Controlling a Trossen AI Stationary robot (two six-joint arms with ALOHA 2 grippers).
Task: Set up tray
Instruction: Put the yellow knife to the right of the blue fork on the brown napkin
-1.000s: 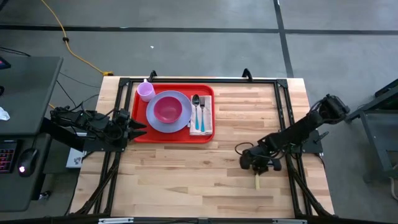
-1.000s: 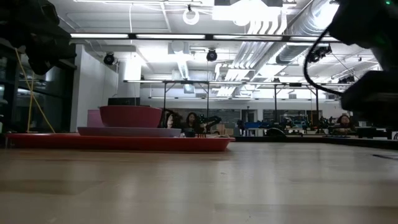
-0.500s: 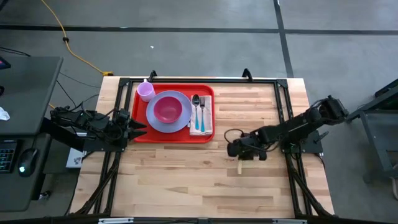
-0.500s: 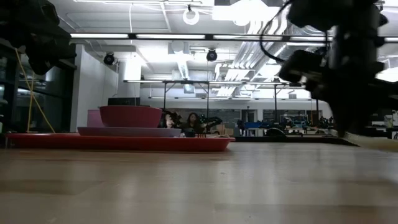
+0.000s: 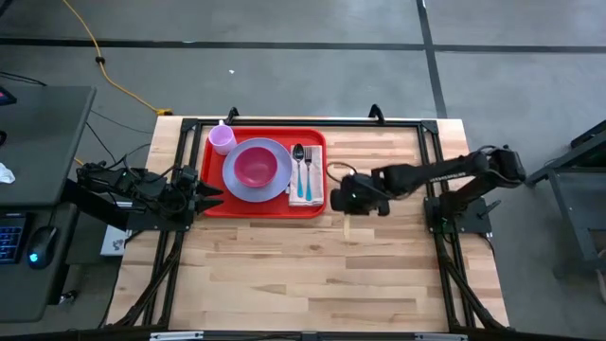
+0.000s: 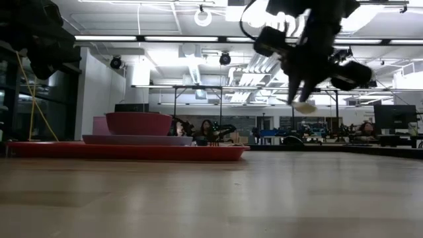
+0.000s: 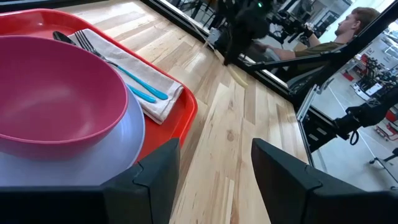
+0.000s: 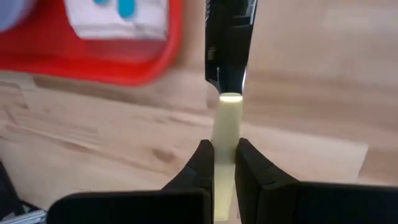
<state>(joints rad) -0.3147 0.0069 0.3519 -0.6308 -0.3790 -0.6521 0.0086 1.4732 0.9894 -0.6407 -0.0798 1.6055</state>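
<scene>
The left gripper (image 5: 204, 194) waits at the table's left edge, just beside the tray's near-left corner, its two fingers (image 7: 158, 168) standing apart with nothing between them. The red tray (image 5: 270, 210) lies flat on the wooden table (image 5: 312, 275), toward the far left part of it. On the tray, from left to right, sit a small lavender cup (image 5: 222, 139) in the far-left corner, a lavender plate (image 5: 256, 189) carrying a pink bowl (image 5: 255, 167), and a white napkin (image 5: 307, 194) with a spoon (image 5: 298, 156) and a fork (image 5: 308, 161), both with blue handles. Just beside the tray's right rim, the right gripper (image 5: 352, 197) hangs above the table, its fingers (image 8: 202, 163) clamped on a pale cream knife (image 8: 227, 134) whose handle shows between them. In the low view the knife hangs well clear of the tabletop. Beyond the table, a person (image 7: 351, 28) is seated in the room.
</scene>
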